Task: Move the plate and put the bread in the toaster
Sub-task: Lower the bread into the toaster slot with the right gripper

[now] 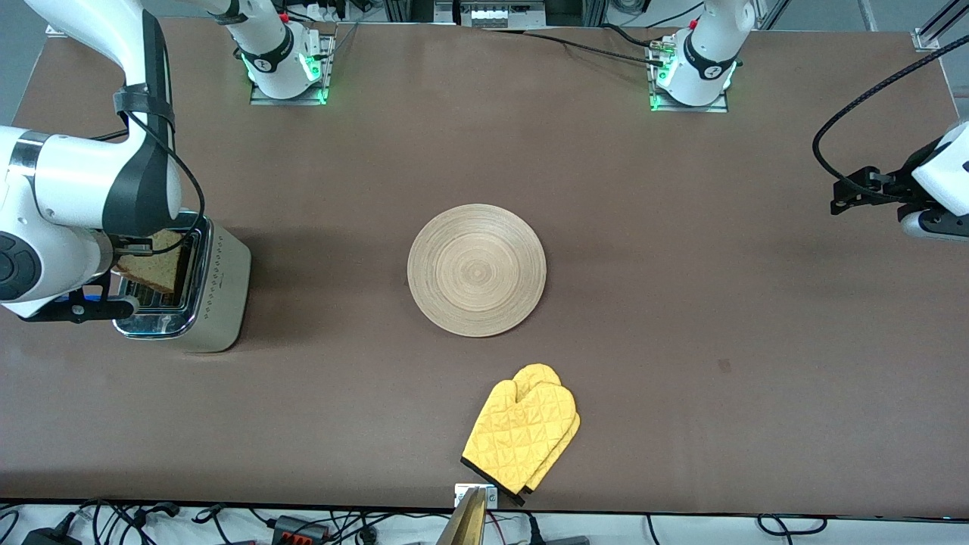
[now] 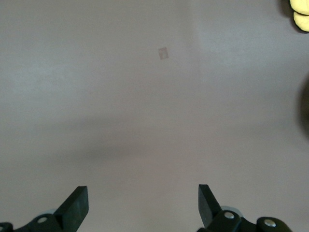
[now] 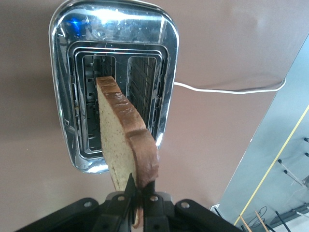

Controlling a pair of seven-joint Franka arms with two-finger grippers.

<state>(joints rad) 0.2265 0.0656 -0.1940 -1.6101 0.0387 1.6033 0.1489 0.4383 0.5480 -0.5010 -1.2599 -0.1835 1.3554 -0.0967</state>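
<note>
Brown table [image 1: 681,303] was seen carrying the toaster [image 1: 216,291] at nine o'clock of the plate [image 1: 477,269], where the bread [image 3: 126,140], clamped in the right gripper [image 3: 140,193], was best squared to a slot before lowering, while the left gripper [image 2: 143,200] waited with jaws open.

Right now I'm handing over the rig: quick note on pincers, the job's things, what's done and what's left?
Right pincer: shut on the squarish light brown bread slice, held edge-down over the cream-and-chrome two-slot toaster at the right arm's end of the table.
Left pincer: open, holding nothing, over bare table at the left arm's end; that arm waits.
Round light-wood plate: mid-table, nothing on it. A yellow quilted oven mitt lies nearer the front camera.
Done: bread is off the plate and lined up above a slot.
Left: lower the bread in and release.
</note>
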